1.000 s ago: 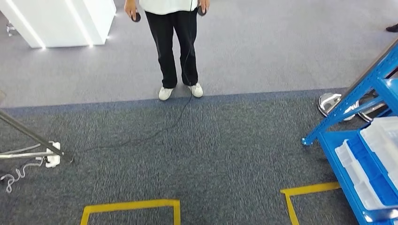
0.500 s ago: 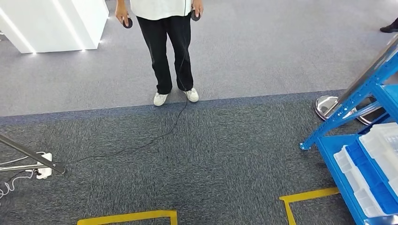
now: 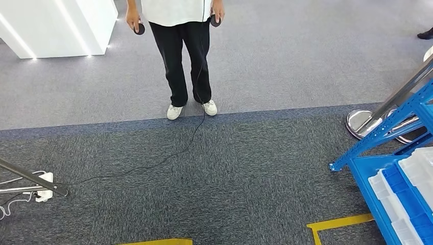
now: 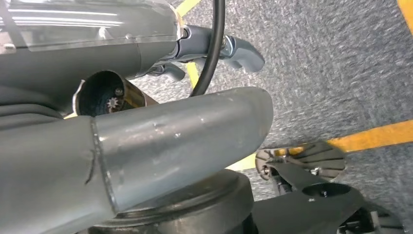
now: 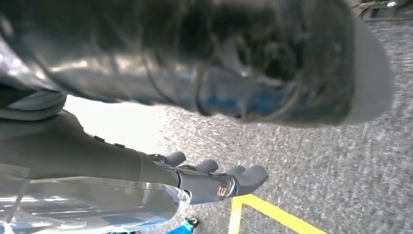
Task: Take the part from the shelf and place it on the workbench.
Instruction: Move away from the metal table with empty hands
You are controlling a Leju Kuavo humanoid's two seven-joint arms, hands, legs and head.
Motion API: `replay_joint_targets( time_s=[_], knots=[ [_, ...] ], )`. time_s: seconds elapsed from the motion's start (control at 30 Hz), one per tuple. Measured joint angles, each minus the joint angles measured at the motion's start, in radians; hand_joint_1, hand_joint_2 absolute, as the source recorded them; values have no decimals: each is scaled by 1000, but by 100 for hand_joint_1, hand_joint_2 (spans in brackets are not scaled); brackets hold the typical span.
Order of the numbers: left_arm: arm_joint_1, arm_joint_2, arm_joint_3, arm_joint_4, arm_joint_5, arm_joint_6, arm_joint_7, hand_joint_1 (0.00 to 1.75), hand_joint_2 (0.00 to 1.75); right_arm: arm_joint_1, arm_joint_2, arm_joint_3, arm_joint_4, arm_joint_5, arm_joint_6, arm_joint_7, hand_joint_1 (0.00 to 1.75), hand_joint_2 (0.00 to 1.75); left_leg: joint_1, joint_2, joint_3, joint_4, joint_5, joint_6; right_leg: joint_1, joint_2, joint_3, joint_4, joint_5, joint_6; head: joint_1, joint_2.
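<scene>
The blue metal shelf [image 3: 386,127] stands at the right edge of the head view, with white and blue bins [image 3: 408,199] on its low level. I cannot make out any single part in the bins. My left hand [image 4: 165,92] hangs over the grey carpet and holds nothing, with its thick thumb in front and its dark fingers [image 4: 238,48] slightly bent. My right hand [image 5: 195,178] also hangs empty, its fingers [image 5: 248,175] stretched out and apart above the carpet, with a corner of yellow tape [image 5: 272,212] beyond.
A person [image 3: 186,56] in dark trousers stands ahead holding controllers, and a black cable [image 3: 168,155] trails across the carpet. A white block [image 3: 61,25] is at the far left. A metal stand and power strip [image 3: 38,186] lie at the left. Yellow floor tape [image 3: 339,223] marks the carpet near the shelf.
The whole picture has shifted: the camera has moved, so the yellow tape has slid toward the bottom edge and the shelf a little lower. Both hands still hang empty.
</scene>
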Motion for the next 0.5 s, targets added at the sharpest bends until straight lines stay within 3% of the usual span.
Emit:
replay_joint_targets(
  time_s=[0.13,0.3,0.5],
  knots=[
    [0,0,0,0,0,-1,0,0,0,0,0,0,1,-2,0,1,0,0,2,1,12,-9,1,9,2,3,15,-9,9,-6,0,0],
    [-2,0,0,0,0,1,0,0,0,-3,1,-2,1,-16,1,10,0,0,1,2,23,-28,-11,8,0,2,15,-11,4,-12,0,0],
    [-1,1,0,0,0,2,0,0,0,-4,5,-3,1,-18,1,17,0,0,1,2,26,-42,2,16,-1,1,20,-22,15,-2,0,0]
  ],
)
